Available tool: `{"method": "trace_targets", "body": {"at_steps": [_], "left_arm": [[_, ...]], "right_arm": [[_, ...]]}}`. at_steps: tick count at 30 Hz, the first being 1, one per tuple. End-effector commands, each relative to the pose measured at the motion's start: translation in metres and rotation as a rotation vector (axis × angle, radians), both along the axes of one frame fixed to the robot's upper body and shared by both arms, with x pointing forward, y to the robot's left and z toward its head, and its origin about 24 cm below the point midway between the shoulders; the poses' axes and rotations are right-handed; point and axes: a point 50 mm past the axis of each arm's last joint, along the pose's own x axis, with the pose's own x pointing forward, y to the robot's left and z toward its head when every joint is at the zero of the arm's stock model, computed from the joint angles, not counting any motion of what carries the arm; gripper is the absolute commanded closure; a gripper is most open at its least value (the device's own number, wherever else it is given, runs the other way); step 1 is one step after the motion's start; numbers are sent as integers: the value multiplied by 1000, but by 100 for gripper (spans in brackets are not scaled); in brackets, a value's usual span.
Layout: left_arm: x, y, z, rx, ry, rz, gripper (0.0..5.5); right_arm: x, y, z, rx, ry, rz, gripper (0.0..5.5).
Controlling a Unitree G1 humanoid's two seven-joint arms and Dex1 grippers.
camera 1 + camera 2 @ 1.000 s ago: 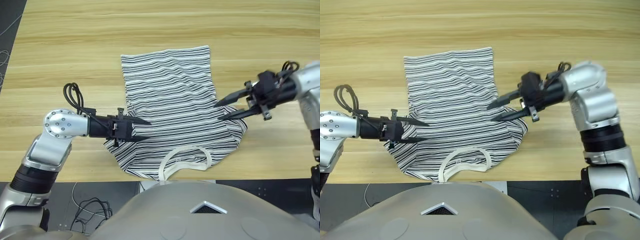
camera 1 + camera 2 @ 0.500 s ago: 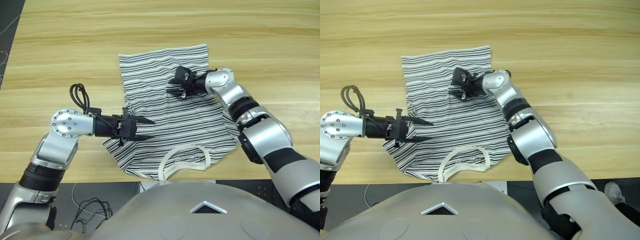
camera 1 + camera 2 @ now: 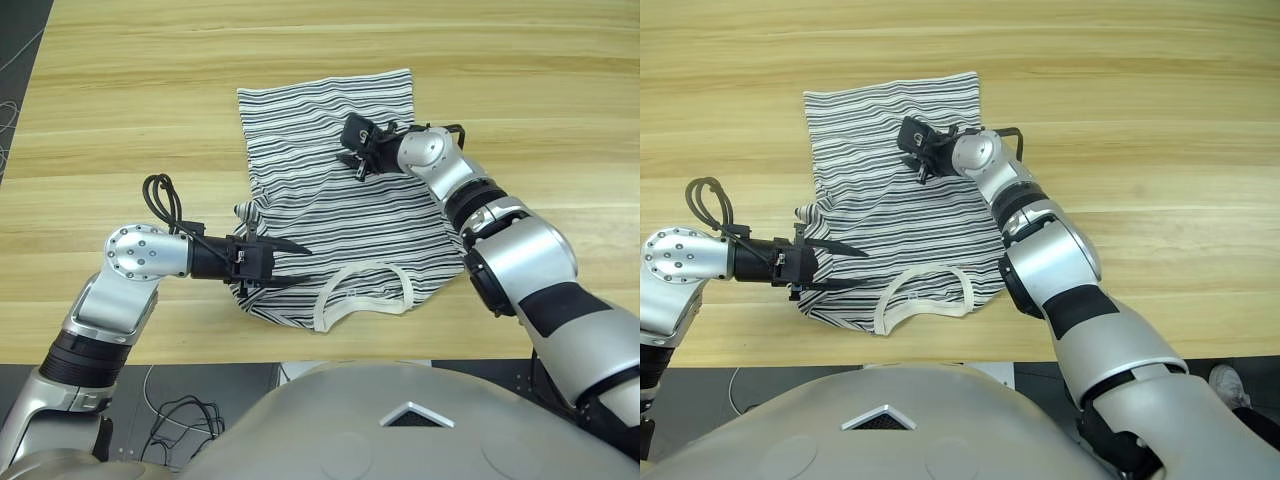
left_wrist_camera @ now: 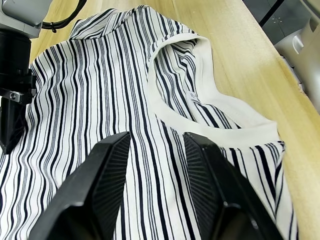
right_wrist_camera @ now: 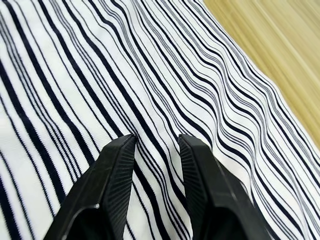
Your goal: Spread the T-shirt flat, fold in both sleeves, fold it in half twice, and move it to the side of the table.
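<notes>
- Left gripper (image 3: 296, 266): the two fingers (image 4: 107, 175) stand apart with a clear gap. Nothing is clamped between them. They are held low over striped cloth at the near-left part of the garment and point to the right. Whether the tips touch the cloth cannot be told.
- Right gripper (image 3: 356, 152): the fingers (image 5: 117, 170) are parted by a narrow gap, with flat cloth showing between them and no fold pinched. The tips point down onto the far-right part of the garment, well apart from the left gripper.
- T-shirt (image 3: 340, 215): black-and-white stripes. It lies on the table at the middle of the scene, lengthwise from near to far.
- Hem (image 3: 325, 82): the straight far edge of the garment, lying flat.
- Collar (image 4: 235, 116): a white band forming an open loop at the near end, just right of the left gripper and close to the table's near edge.
- Near-left side of the garment: bunched and rumpled beside the left gripper, with a small crumpled flap sticking out to the left.
- Table (image 3: 130, 110): light wood planks, with the grain running left to right.
</notes>
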Motion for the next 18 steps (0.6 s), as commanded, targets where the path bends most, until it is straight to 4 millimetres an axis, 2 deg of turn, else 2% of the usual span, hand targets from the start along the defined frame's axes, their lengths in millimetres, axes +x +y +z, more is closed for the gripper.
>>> {"method": "trace_targets", "body": {"at_steps": [1,4,7,12,16,18], "left_arm": [[4,16,12,-28,11,131,352],[0,40,27,-143,30,283,352],[-17,70,29,-229,101,430,352],[-47,117,-6,-194,282,715,352],[-61,132,-30,-134,363,833,352],[-63,137,-40,-109,373,874,352]], "right_arm": [[1,-18,8,56,38,103,391],[10,-39,38,163,-54,188,391],[16,-52,67,239,-150,233,391],[15,-60,93,311,-246,256,391],[10,-63,107,332,-295,275,391],[6,-63,112,338,-309,287,391]]}}
